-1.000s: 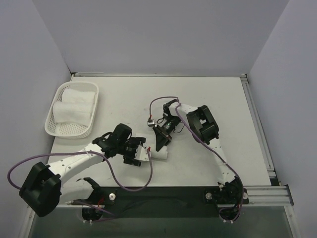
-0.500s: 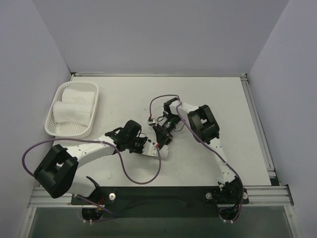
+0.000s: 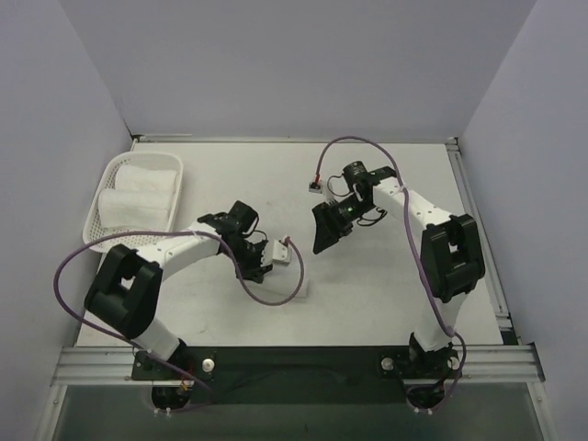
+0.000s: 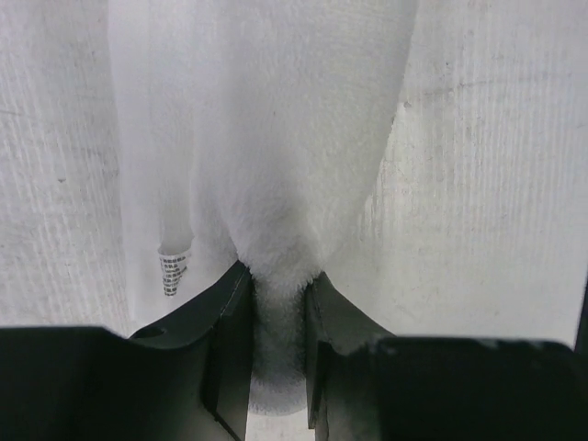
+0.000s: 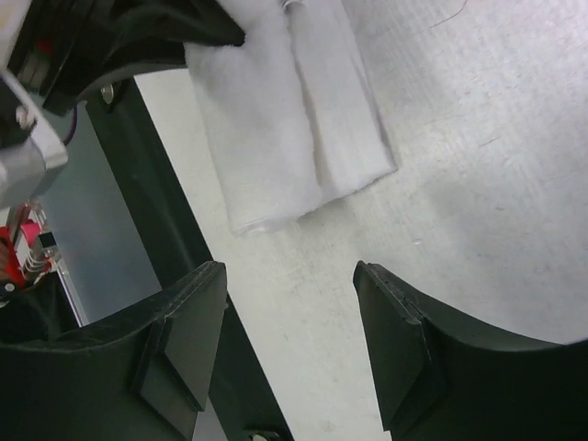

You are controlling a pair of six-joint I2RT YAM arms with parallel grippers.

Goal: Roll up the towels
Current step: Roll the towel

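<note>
Left gripper [image 4: 276, 287] pinches one end of the white towel [image 4: 276, 138], which stretches ahead of it on the desk [image 4: 496, 184]. Right gripper [image 5: 289, 276] hangs open and empty, the same towel lying ahead of its fingers.

You see the towel [image 4: 285, 138] as fuzzy white terry cloth. Your table [image 4: 496, 184] looks matt and faintly scuffed, the right gripper [image 5: 289, 285] matt black plastic.
</note>
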